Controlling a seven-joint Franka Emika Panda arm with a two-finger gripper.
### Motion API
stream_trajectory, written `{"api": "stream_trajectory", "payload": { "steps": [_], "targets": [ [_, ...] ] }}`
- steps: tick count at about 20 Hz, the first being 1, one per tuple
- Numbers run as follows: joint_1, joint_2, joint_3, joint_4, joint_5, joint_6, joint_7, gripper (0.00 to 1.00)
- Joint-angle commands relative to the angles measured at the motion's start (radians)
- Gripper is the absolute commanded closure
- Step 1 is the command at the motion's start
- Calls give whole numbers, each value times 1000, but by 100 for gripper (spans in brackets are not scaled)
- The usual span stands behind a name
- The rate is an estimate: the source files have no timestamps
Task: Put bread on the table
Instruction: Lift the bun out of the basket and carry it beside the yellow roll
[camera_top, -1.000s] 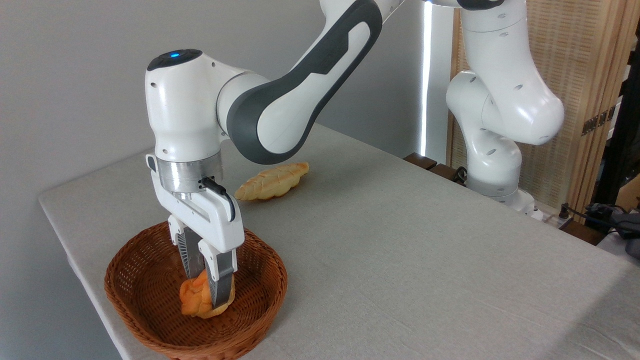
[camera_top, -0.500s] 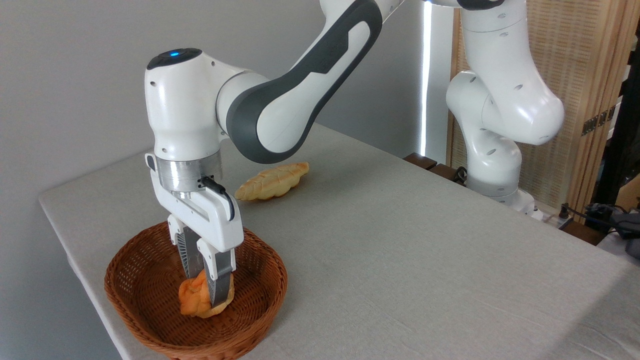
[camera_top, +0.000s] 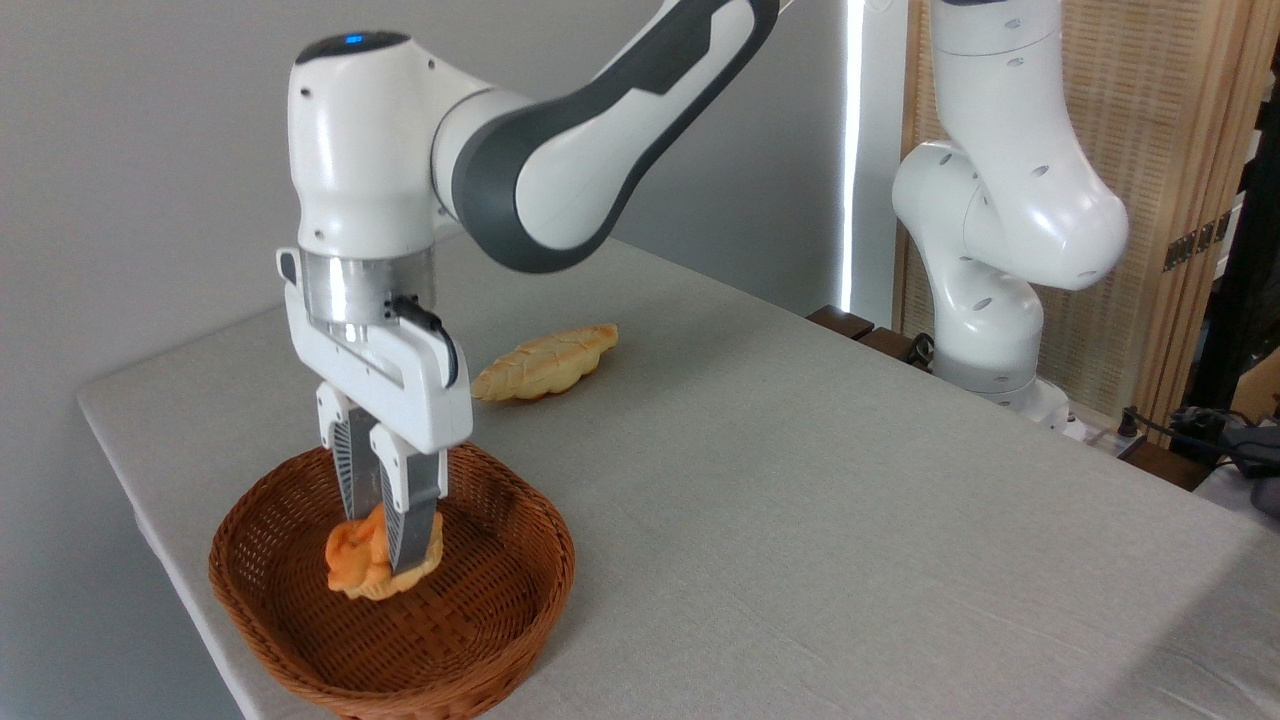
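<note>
One bun, the bread (camera_top: 362, 562), sits clamped between my jaws (camera_top: 385, 545), hanging just above the floor of the wicker basket (camera_top: 300, 640). My pinch is off-centre and the crust lumpy, so it could twist free or catch the rim before reaching the grey surface (camera_top: 800, 500) near the long loaf (camera_top: 545, 362).

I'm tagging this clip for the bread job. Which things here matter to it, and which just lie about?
In the job: bread, gripper closed on it, wicker basket below it, table.
Lying about: long pale loaf on the cloth.
</note>
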Motion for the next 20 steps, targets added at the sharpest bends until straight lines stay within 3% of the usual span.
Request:
{"api": "stream_trajectory", "payload": {
  "steps": [1,5,13,20],
  "targets": [
    [-2,-64,1,-15,-5,-58,-7,40],
    [-2,-111,2,-21,-33,-115,-6,39],
    [-6,-223,-1,-99,-33,-331,0,37],
    [-57,-257,-1,-200,-33,-450,2,33]
  ]
}}
